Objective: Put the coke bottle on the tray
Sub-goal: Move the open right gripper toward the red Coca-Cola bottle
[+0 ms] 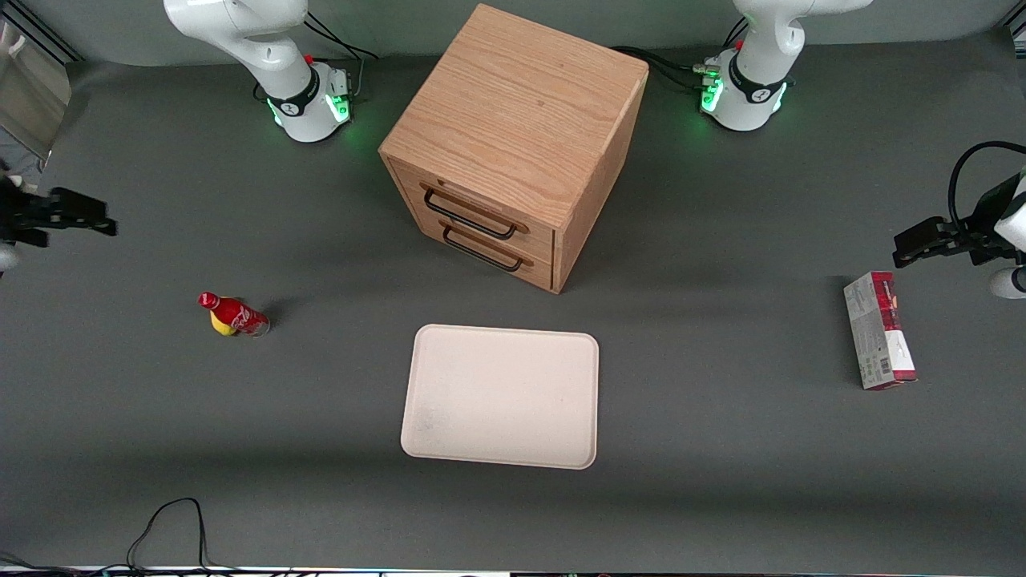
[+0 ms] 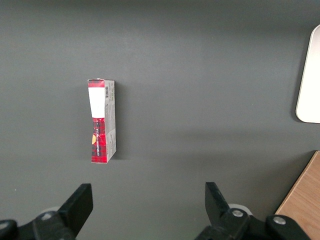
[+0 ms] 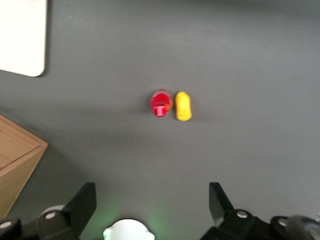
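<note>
Looking at the surface, you see nothing done: bottle (image 1: 231, 313) stands far from the tray (image 1: 502, 396), gripper (image 3: 152, 205) fingers wide open, empty.

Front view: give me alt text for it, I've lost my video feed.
A tiny red coke bottle stands on the grey table beside a small yellow lump, toward the working arm's end, apart from the bare cream tray. The open gripper hangs high above the table, farther from the camera than the bottle. A wooden drawer cabinet sits farther from the camera than the tray.
</note>
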### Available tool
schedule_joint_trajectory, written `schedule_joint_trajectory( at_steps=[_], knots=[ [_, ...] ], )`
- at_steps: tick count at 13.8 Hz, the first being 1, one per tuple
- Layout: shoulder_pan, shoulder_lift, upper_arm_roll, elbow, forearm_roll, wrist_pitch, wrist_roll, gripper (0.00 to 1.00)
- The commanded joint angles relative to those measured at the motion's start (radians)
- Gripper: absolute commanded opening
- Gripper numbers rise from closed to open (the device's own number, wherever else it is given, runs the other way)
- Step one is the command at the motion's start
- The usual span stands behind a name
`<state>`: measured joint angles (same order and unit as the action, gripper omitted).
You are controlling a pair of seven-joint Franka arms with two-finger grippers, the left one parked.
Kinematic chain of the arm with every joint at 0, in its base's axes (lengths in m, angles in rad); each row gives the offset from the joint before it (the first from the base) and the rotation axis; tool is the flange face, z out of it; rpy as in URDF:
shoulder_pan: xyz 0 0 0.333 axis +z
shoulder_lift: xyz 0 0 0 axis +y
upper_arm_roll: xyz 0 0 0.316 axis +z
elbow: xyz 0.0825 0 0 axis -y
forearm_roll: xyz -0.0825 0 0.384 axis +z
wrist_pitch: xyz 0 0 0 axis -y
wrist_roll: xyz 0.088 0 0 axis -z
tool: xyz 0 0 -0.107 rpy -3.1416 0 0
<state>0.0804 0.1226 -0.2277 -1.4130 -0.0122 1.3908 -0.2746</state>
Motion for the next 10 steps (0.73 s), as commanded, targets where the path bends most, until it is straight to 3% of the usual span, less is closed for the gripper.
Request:
schedule_joint_trajectory(
  at_steps=[1,7,10],
  knots=[
    [0.010,0.084,-0.012,0.114,-0.008,-0.049,-0.026,1.00],
    [0.019,0.054,-0.012,0.025,-0.006,-0.064,-0.032,1.00],
    [0.021,0.032,-0.012,-0.108,-0.006,0.035,-0.032,1.00]
  ],
)
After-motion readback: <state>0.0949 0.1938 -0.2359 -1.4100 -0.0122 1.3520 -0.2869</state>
